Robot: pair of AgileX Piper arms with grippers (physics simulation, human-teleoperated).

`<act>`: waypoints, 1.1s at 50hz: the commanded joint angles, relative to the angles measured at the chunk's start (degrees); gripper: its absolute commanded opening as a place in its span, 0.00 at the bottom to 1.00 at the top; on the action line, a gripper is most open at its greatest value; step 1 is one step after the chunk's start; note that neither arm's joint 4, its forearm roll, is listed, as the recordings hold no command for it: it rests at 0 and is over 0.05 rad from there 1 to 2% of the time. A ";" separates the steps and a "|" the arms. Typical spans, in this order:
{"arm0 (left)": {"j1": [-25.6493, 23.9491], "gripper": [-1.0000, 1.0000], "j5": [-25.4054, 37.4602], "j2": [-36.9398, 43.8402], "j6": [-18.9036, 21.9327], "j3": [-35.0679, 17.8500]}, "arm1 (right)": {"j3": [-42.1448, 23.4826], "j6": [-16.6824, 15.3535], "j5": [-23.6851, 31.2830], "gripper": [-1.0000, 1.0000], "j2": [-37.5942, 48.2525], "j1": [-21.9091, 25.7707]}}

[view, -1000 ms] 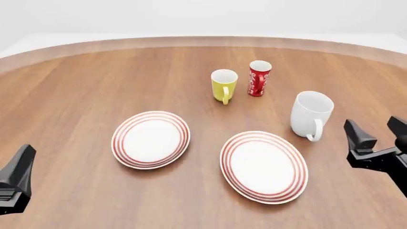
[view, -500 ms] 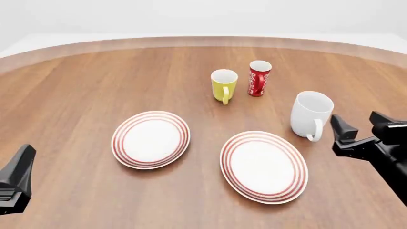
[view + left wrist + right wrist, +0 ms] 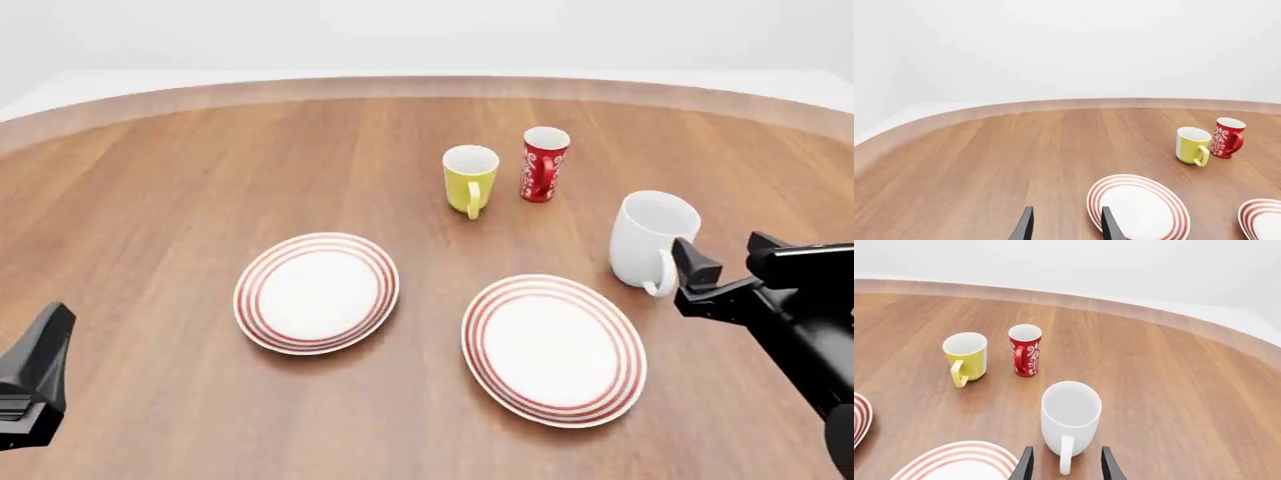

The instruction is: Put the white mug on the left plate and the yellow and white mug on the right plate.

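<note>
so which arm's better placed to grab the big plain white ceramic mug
Right. The right gripper is open beside the white mug's handle, which lines up between its fingers in the wrist view; the left gripper sits far off.

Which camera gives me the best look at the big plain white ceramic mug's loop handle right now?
The right wrist view: the big plain white ceramic mug sits centred, its handle facing the camera between the right gripper fingers. The front view shows the mug with the gripper crowding its handle. The left wrist view misses it.
</note>
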 commanded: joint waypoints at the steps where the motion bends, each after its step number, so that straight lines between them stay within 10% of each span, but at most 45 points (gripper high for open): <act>1: 0.00 1.00 0.00 0.00 0.00 0.00 | -1.37 -0.02 -3.91 1.00 6.74 0.34; 55: 0.00 1.00 0.00 0.00 0.00 0.00 | -6.51 1.93 -11.64 1.00 24.53 0.19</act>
